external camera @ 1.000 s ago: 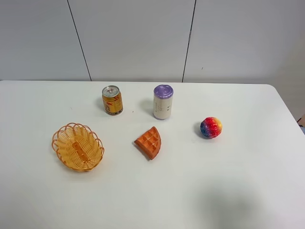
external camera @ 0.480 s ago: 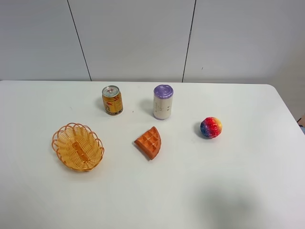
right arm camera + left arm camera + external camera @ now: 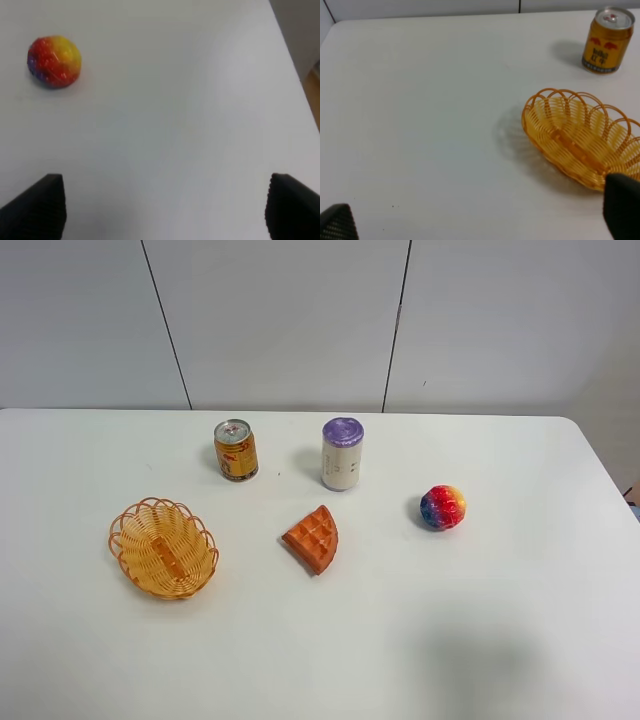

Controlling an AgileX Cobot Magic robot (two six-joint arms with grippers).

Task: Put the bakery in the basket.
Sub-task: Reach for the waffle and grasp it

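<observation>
I get bright, even, diffuse light on the white table [image 3: 520,540], with short soft shadows just left of the can [image 3: 236,450], basket [image 3: 125,540] and ball [image 3: 443,507], a faint broad shadow near the front edge, and a right wrist picture blurrier than the left.

The orange-brown waffle wedge [image 3: 312,538] lies flat, well apart from the empty woven basket [image 3: 163,547].
</observation>
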